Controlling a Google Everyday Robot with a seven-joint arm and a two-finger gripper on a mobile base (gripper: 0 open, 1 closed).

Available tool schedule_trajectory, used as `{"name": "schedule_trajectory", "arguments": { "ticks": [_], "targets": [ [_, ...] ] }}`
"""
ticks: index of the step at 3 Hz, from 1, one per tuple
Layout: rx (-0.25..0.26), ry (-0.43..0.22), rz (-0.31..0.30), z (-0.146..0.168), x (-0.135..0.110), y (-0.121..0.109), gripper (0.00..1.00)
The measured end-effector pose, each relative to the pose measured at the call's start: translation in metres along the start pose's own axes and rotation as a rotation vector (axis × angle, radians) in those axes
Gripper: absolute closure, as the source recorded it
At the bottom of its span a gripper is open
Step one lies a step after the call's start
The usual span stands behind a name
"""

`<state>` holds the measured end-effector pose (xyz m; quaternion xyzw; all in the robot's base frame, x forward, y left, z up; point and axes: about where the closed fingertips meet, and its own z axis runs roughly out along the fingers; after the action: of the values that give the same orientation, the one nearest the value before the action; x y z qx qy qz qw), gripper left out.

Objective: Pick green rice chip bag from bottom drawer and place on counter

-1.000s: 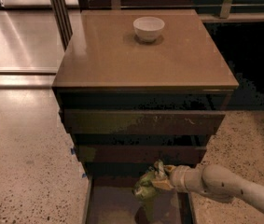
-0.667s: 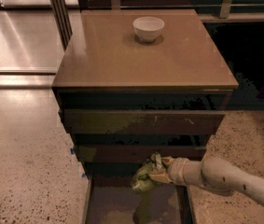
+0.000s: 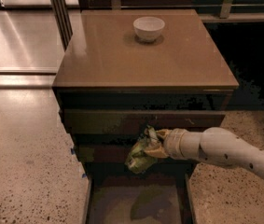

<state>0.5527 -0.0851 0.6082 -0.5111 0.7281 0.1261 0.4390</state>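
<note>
The green rice chip bag (image 3: 140, 155), crumpled green foil with pale patches, hangs in my gripper (image 3: 153, 143), which is shut on its top edge. The bag is in the air in front of the dark drawer fronts, above the open bottom drawer (image 3: 136, 202), whose grey-brown floor shows the bag's shadow. My white arm comes in from the lower right. The counter (image 3: 122, 59), a glossy tan-brown slab, lies above and behind the gripper.
A white bowl (image 3: 149, 28) stands at the back middle of the counter. Two dark drawer fronts (image 3: 122, 120) sit between counter and bottom drawer. Speckled terrazzo floor (image 3: 24, 171) lies left and right. A dark metal post (image 3: 59, 10) stands behind the counter's left corner.
My gripper has lifted the bag upward, from just over the bottom drawer to the height of the middle drawer front. The bowl and drawers have not moved.
</note>
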Motion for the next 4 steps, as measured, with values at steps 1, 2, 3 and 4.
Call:
{"name": "schedule_trajectory", "arguments": {
  "ticks": [1,2,3,4],
  "targets": [
    [0.038,-0.013,-0.076,-0.025,-0.054,-0.015,1.0],
    [0.058,-0.039,-0.12,-0.042,-0.084,-0.016,1.0],
    [0.058,-0.039,-0.12,-0.042,-0.084,-0.016,1.0],
    [0.095,-0.048,-0.183,-0.057,-0.112,-0.023,1.0]
  ]
}}
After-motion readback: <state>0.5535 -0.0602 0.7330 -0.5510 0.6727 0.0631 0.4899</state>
